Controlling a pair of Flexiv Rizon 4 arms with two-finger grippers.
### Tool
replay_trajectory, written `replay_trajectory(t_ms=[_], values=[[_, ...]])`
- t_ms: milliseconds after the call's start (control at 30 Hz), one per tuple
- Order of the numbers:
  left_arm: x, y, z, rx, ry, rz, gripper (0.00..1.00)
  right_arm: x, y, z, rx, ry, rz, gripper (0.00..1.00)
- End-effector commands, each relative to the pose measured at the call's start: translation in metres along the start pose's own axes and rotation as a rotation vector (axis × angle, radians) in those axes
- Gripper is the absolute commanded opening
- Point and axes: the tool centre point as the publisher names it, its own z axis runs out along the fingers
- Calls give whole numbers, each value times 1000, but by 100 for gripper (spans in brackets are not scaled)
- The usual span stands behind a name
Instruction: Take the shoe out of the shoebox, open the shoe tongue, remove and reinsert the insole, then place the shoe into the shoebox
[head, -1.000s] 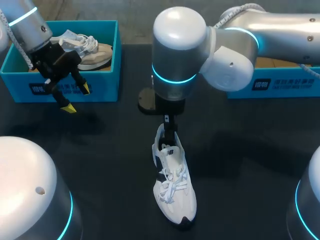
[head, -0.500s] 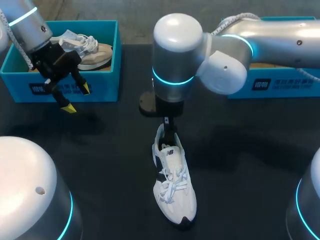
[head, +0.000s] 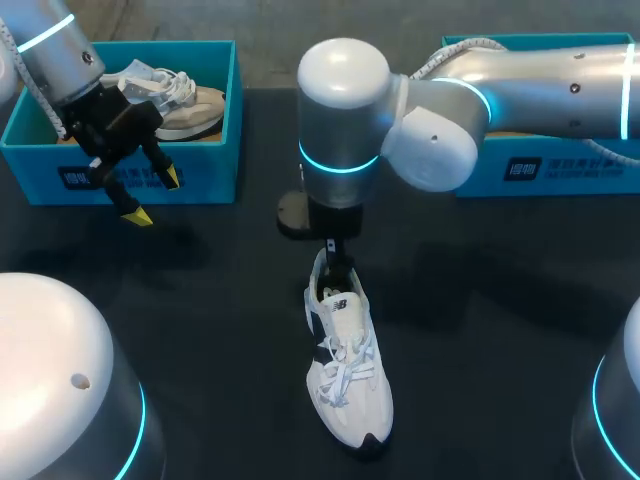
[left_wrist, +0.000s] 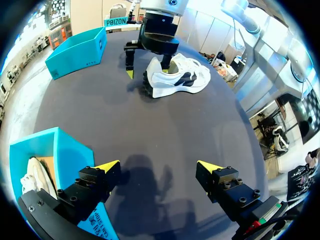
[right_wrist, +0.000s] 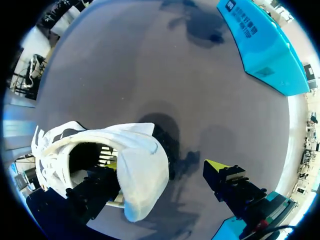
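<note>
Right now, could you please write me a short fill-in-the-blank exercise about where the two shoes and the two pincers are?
1. The white shoe lies out on the black ___.
2. The left pincer is ___ and holds nothing.
3. The right pincer has one finger inside the white shoe, at its ___ end.
4. The beige shoe rests in the shoebox on the robot's ___ side.
Missing words: table; open; heel; left.

White cloth shoe (head: 350, 392), matt dark table (head: 200, 310), matt cardboard shoebox (head: 207, 176), glossy silver right arm (head: 540, 72).
</note>
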Motion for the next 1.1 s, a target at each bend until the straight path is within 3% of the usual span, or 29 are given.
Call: replay_trajectory(t_ms=[33,67,167,467,500,533,567,800,1100], values=[[0,1,0,1,0,2,100,-1,2,8,-6,10,-1,84],[0,1,0,1,0,2,100,-1,3,8,-7,11,-1,79],[0,1,0,1,0,2,100,0,3,8,-3,14,-3,47],[0,1,0,1,0,2,100,6,2,7,12,15,0,31],[0,1,0,1,0,2,100,7,1,7,12,16,2,23],[0,1,0,1,0,2,100,7,1,7,12,16,4,6],[0,1,0,1,0,2,100,8,1,6,13,16,5,0],[0,1,0,1,0,2,100,12,-2,-5,20,-2,30,0],[0,1,0,1,0,2,100,11,-20,-45,44,-62,87,0]])
